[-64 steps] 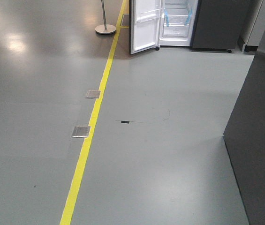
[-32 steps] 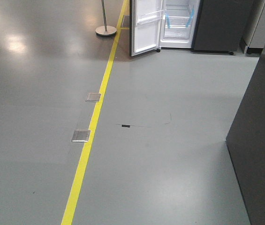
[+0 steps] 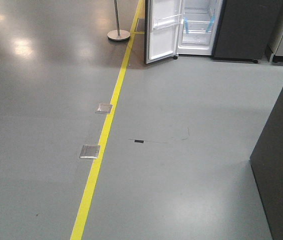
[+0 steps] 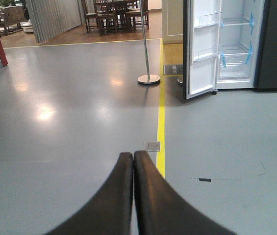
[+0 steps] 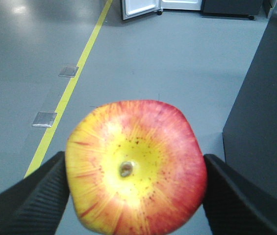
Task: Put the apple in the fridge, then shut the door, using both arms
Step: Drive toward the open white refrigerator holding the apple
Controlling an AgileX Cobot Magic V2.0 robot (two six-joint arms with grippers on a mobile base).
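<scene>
The glossy, round red-and-yellow apple (image 5: 143, 147) is pinched by the right hand (image 5: 134, 169) between ribbed black fingers (image 5: 35, 196), well apart from the open, white-lined dark grey fridge (image 3: 197, 25), while the left hand (image 4: 133, 159) has its smooth dark fingers (image 4: 118, 196) pressed together.

Fairly bright, even overhead indoor light; shadows faint. The glossy floor (image 3: 191, 190) carries soft white glare patches toward its far left. The fridge (image 4: 234, 63) interior is bright but clear. The left end effector (image 4: 133, 159) is blurred at the frame bottom. The apple (image 5: 136, 166) is close, evenly lit and slightly soft.

One apple (image 5: 136, 169), one fridge (image 3: 197, 35), three floor plates (image 3: 104, 108), one post stand (image 3: 118, 34)
</scene>
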